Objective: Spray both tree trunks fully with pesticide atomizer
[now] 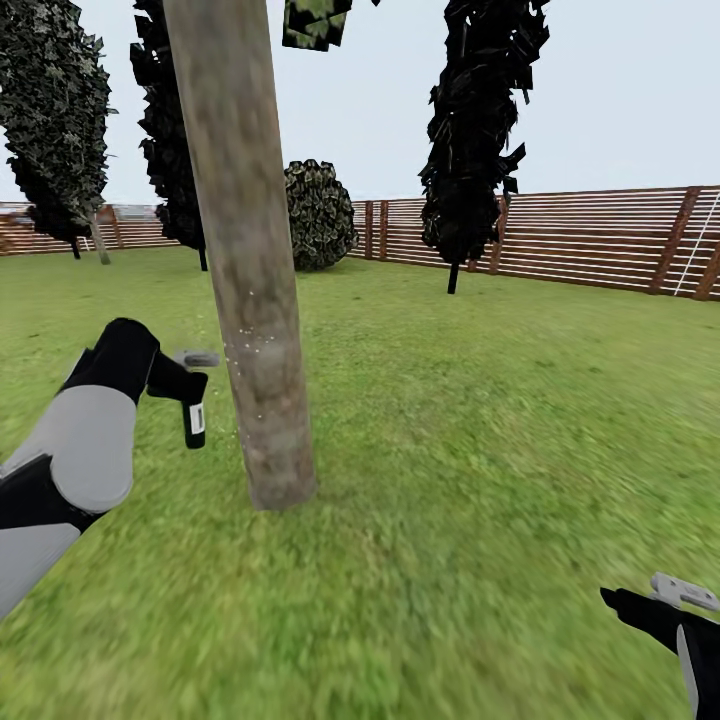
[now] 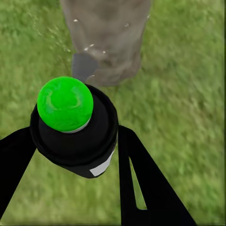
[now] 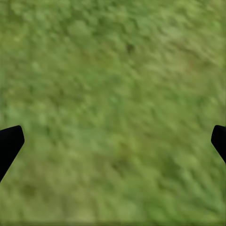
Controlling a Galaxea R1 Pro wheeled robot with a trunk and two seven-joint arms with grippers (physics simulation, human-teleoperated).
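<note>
A thick grey-brown tree trunk [image 1: 250, 300] rises from the grass [image 1: 450, 450] just left of centre. Fine white pesticide specks [image 1: 243, 352] dot its bark at mid height. My left gripper [image 1: 190, 385] hangs just left of the trunk, shut on the black pesticide atomizer [image 1: 195, 418], whose pale strip faces me. In the left wrist view the atomizer [image 2: 77, 136] sits between the black fingers [image 2: 136, 174], its top button showing green, with the trunk [image 2: 106, 37] and specks [image 2: 87, 47] right ahead. My right gripper [image 1: 672, 598] is low at the right, open over grass [image 3: 113, 94].
Dark conifers [image 1: 475, 130] and a round bush [image 1: 320, 215] stand behind the trunk. A brown slatted fence [image 1: 590, 240] closes the lawn at the back. Open grass stretches to the right of the trunk.
</note>
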